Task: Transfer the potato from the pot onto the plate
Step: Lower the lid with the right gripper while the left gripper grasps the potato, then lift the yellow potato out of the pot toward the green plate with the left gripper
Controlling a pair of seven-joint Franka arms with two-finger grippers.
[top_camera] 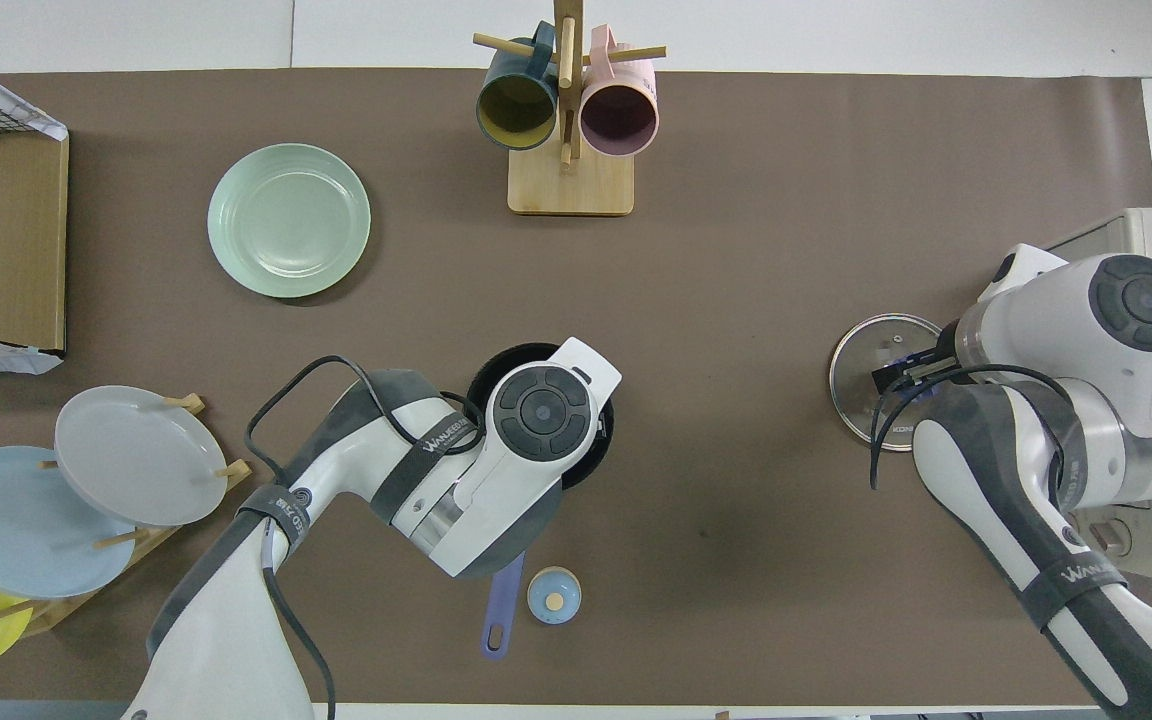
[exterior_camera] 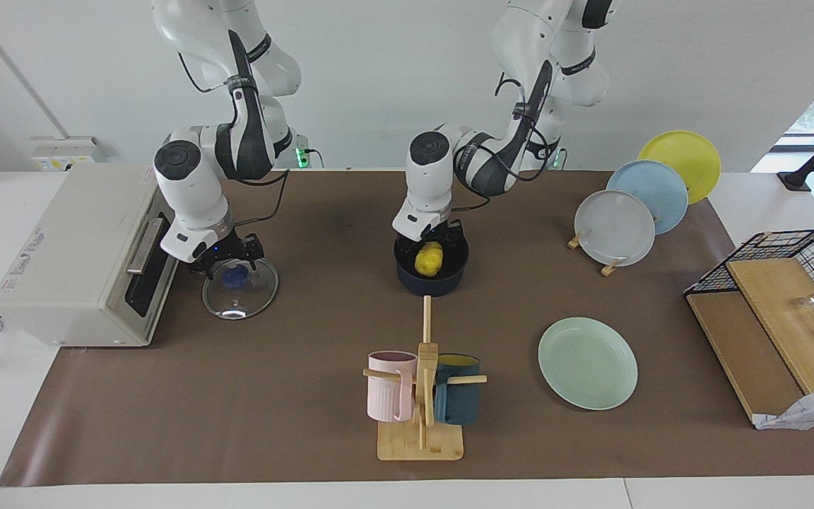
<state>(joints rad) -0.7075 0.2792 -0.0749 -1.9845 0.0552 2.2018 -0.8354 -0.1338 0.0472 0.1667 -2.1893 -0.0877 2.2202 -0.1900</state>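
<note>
The yellow potato (exterior_camera: 429,259) lies inside the dark blue pot (exterior_camera: 432,283), which stands mid-table close to the robots. The pot's long handle (top_camera: 499,615) points toward the robots. My left gripper (exterior_camera: 442,237) hangs open with its fingers down inside the pot, at the potato but not holding it. In the overhead view the left wrist hides the potato and most of the pot (top_camera: 489,362). The mint-green plate (exterior_camera: 587,363) (top_camera: 289,220) lies bare, farther from the robots, toward the left arm's end. My right gripper (exterior_camera: 229,260) stands open just above the blue knob (exterior_camera: 236,277) of a glass lid (exterior_camera: 239,304).
A toaster oven (exterior_camera: 75,254) sits beside the lid at the right arm's end. A wooden mug rack (exterior_camera: 421,424) with a pink and a dark blue mug stands farther out from the pot. A stand holds grey, blue and yellow plates (exterior_camera: 615,226). A wire basket (exterior_camera: 795,244) stands over wooden boards.
</note>
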